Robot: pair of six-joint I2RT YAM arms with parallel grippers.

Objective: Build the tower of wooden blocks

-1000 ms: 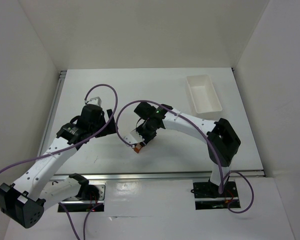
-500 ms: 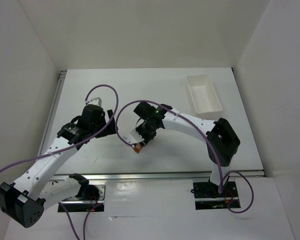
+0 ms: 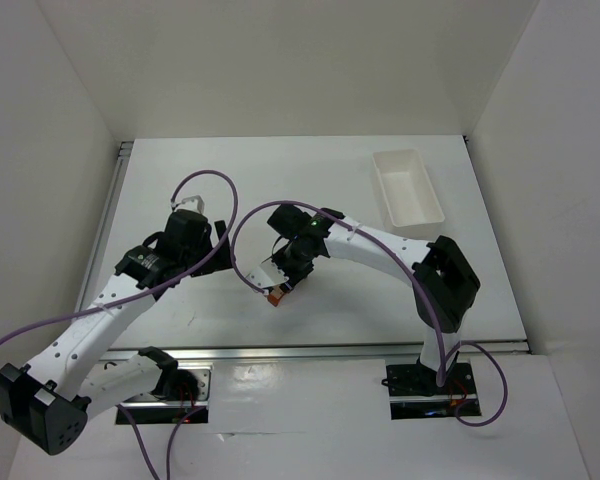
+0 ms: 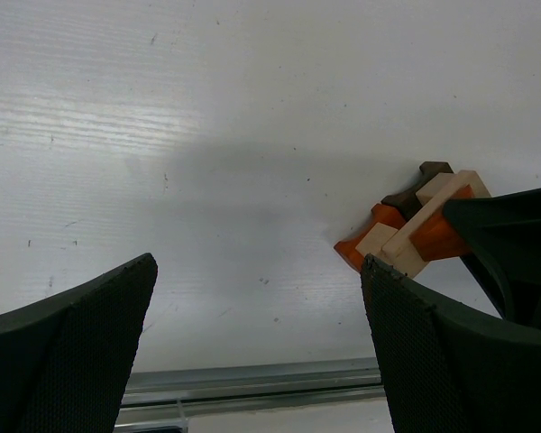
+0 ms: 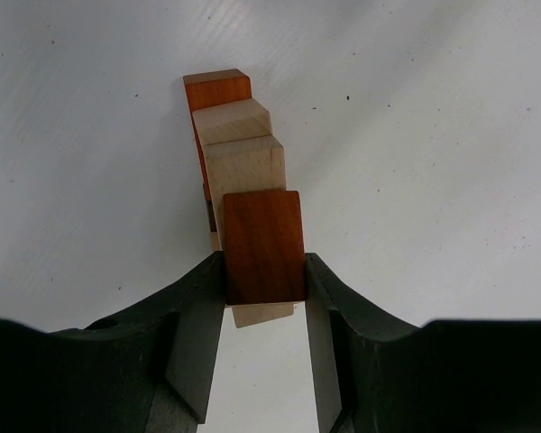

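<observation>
Right end effector: clamped on the nearest red-brown block of the tower, one finger against each side.
Left end effector: fingers wide apart, only bare desk between them.
Tower, place: on the desk near the front middle, at the tip of the right end effector; well apart from the left end effector.
Tower, right wrist view: blocks in a row running away from the fingers; two red-brown faces, one at each end, and two pale faces between; one more pale edge under the clamped block.
Tower, left wrist view: two orange pieces, one dark brown piece and two pale strips, partly hidden behind the right-hand finger; whether flat or tilted, cannot tell.
Tray: one, white, rectangular, far right of the desk, well apart from the tower.
Arms: two, white with black joints.
Cables: two, purple, one looping along each arm.
</observation>
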